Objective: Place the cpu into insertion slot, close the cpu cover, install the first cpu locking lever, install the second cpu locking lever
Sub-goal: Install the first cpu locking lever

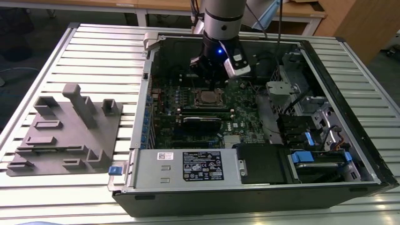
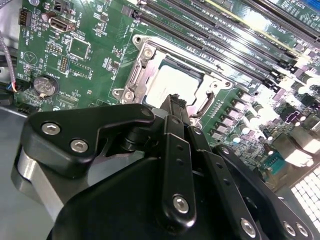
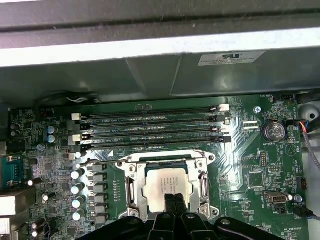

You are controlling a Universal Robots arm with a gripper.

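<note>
The cpu (image 3: 166, 181) lies seated in the insertion slot (image 3: 125, 163), with the cpu cover (image 3: 203, 182) flat around it. The gripper (image 3: 174, 199) is just above the cpu, its fingers pressed together and empty.

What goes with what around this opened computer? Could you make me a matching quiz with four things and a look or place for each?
Things:
1. cpu
2. coin battery
3. memory slots
4. grey fixture

Descriptions:
A. long and black, in parallel rows
B. round and silvery, on the green board
C. outside the computer case, at the exterior view's left
D. square, framed by the cpu cover

Pairs: 1-D, 2-B, 3-A, 4-C
</note>
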